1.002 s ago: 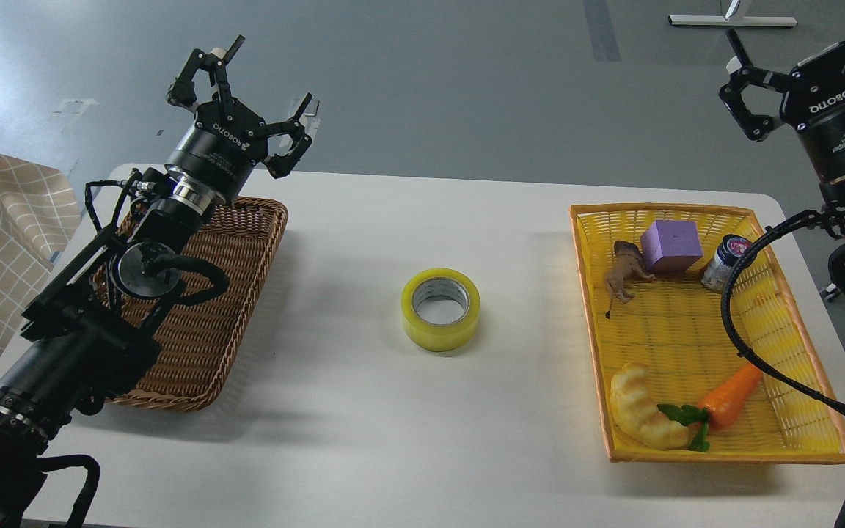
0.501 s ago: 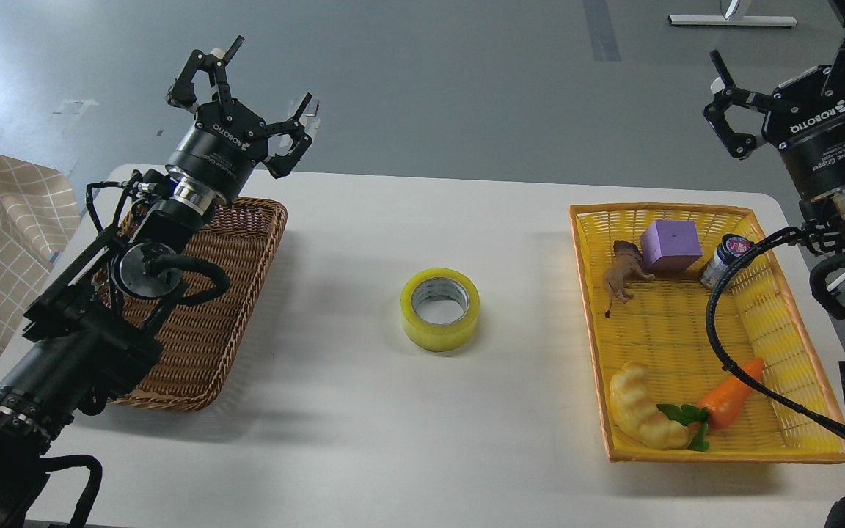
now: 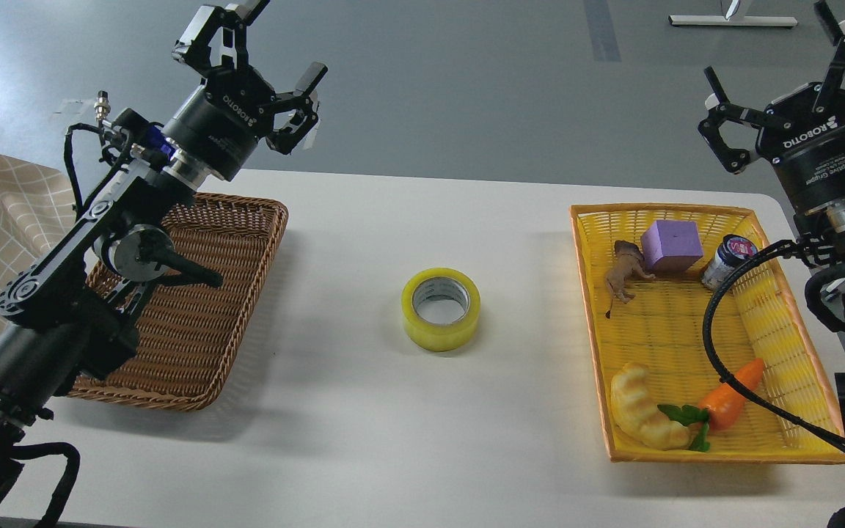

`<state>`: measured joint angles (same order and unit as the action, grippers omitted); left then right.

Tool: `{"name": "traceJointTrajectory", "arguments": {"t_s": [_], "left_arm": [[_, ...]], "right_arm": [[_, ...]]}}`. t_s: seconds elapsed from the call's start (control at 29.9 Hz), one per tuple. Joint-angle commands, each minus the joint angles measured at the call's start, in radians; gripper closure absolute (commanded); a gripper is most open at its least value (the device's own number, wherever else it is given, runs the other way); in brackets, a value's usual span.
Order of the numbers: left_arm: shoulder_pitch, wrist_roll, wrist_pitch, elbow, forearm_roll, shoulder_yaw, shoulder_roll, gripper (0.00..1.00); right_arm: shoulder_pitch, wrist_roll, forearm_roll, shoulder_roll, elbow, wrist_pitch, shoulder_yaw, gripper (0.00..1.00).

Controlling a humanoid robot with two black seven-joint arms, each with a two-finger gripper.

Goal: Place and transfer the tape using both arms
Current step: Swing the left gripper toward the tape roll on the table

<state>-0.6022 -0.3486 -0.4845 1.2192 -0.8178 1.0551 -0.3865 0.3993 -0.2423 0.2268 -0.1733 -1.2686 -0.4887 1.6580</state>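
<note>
The tape (image 3: 441, 309) lay flat on its side on the table (image 3: 364, 411), core hole facing up, about midway between the brown wicker basket (image 3: 195, 315) and the yellow basket (image 3: 694, 330) and well apart from both. Neither arm had it. My left gripper (image 3: 276, 44) hung high over the far end of the brown basket, its fingers (image 3: 310, 77) spread wide and empty. My right gripper (image 3: 782, 51) stood high beyond the yellow basket's far corner, fingers likewise spread wide with nothing between them, though one tip ran close to the frame's top edge, so I could not judge its full spread.

I judged the step in hand to be the reach for the roll. To do it well, I would bring one gripper down from straight above, one finger into the core hole and the other outside the wall, and close only once the tips were level with the table. The roll looked light and smooth, so a glancing touch could slide it sideways.
</note>
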Motion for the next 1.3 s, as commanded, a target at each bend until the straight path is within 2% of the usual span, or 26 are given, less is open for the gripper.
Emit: {"name": "traceJointTrajectory", "arguments": {"t_s": [0.0,0.03,0.17,0.3,0.57,0.74,0.9,0.97,1.07,1.27], "left_arm": [[0.007,-0.006,0.076,0.104,-0.247,-0.01,-0.005,0.02],[0.007,-0.006,0.099,0.124,-0.32,-0.012,0.001,0.02],[0.005,0.005,0.104,0.148,-0.434,-0.024,0.0,0.02],[-0.011,0.034,0.106,0.146,-0.61,-0.102,-0.024,0.02],[-0.031,0.043,0.106,0.137,-0.963,-0.205,-0.069,0.02],[-0.053,0.072,0.103,0.135,-1.055,-0.274,-0.086,0.02],[-0.131,0.134,0.104,0.117,-1.075,-0.412,-0.095,0.02],[-0.156,0.184,0.106,0.108,-1.077,-0.472,-0.092,0.02],[-0.157,0.229,0.107,0.088,-1.083,-0.51,-0.089,0.03],[-0.154,0.292,0.107,0.04,-1.185,-0.564,-0.058,0.02]], "right_arm": [[-0.008,0.001,0.0,0.0,-0.003,0.0,0.0,0.0],[-0.013,0.001,0.0,0.001,-0.005,0.0,0.0,0.0],[-0.013,0.001,0.0,0.0,-0.006,0.0,0.0,0.0],[-0.016,0.0,0.0,0.0,-0.006,0.0,0.0,0.0],[-0.056,0.008,0.0,-0.003,0.002,0.0,0.003,0.0],[-0.07,0.011,0.0,-0.003,0.005,0.0,0.003,0.0],[-0.074,0.012,0.0,-0.005,0.012,0.0,0.005,0.0],[-0.088,0.014,0.0,-0.003,0.015,0.0,0.006,0.0],[-0.1,0.014,0.0,0.0,0.015,0.0,0.019,0.0],[-0.122,0.015,0.0,0.0,0.014,0.0,0.022,0.0]]}}
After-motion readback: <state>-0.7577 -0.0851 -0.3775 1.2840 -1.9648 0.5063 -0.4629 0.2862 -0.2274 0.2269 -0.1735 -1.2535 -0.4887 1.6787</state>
